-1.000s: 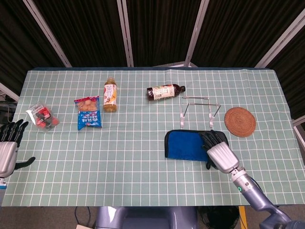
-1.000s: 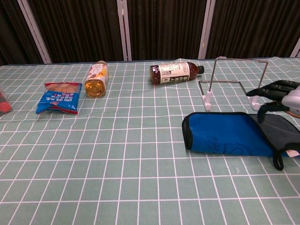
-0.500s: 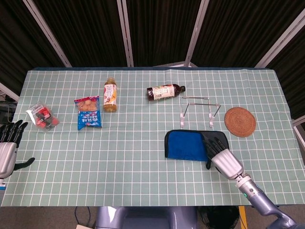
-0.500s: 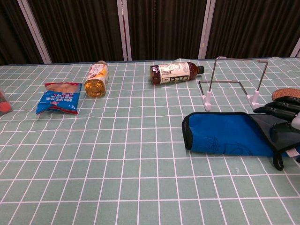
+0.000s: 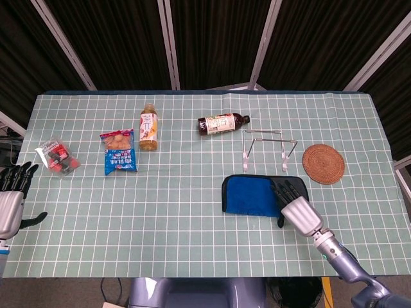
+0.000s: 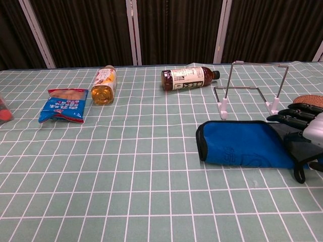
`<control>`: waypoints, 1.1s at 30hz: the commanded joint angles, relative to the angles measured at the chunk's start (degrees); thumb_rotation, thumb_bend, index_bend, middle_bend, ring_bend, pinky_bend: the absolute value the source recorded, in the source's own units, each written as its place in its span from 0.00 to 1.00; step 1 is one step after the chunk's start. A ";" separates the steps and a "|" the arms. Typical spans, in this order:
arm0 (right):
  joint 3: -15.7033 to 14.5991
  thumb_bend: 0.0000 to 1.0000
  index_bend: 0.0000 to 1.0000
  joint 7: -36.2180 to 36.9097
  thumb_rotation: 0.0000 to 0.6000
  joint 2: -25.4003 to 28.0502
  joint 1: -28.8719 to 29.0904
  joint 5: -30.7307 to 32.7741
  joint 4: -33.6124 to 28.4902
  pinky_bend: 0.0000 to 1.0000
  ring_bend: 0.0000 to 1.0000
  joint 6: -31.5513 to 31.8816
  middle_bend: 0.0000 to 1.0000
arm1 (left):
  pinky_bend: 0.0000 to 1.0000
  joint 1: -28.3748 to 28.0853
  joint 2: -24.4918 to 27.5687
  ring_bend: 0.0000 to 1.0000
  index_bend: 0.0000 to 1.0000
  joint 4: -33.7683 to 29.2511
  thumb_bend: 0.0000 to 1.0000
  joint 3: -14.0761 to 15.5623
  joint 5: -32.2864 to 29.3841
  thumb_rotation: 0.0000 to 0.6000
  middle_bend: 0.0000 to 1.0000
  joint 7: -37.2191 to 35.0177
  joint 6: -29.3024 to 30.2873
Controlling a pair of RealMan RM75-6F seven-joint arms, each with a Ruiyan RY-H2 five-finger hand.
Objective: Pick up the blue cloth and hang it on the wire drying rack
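Blue cloth: lies flat on the checked table cover, just in front of the wire drying rack, its dark end under the right hand.
Table cover: green with a white grid, bearing everything.
Wire drying rack: upright on white feet, nothing hung on it.
Right hand: fingers stretched flat and apart over the cloth's right end; whether they press it I cannot tell.
Left hand: at the table's left edge, fingers spread, holding nothing.
Dark bottle: lying on its side left of the rack.
Round woven coaster: right of the rack.
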 commanded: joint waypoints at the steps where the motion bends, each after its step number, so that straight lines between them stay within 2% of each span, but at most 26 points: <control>1: 0.11 0.22 0.43 0.56 1.00 -0.31 0.06 0.06 0.58 0.00 0.00 -0.16 0.00 | 0.00 -0.06 -0.09 0.00 0.00 0.06 0.00 -0.02 -0.08 1.00 0.00 0.12 -0.10; 9: 0.09 0.27 0.46 1.57 1.00 -0.84 -0.02 -0.11 1.62 0.00 0.00 -0.01 0.01 | 0.00 -0.15 -0.34 0.00 0.00 0.16 0.00 -0.03 -0.25 1.00 0.00 0.51 -0.28; 17: 0.48 0.37 0.50 2.97 1.00 -1.79 0.00 0.29 3.36 0.00 0.00 -0.16 0.02 | 0.00 -0.13 -0.34 0.00 0.00 0.12 0.00 -0.03 -0.27 1.00 0.00 0.46 -0.29; 33: 0.46 0.43 0.57 4.71 1.00 -2.46 0.08 0.33 5.30 0.00 0.00 -0.28 0.04 | 0.00 -0.18 -0.40 0.00 0.00 0.20 0.00 -0.02 -0.29 1.00 0.00 0.55 -0.44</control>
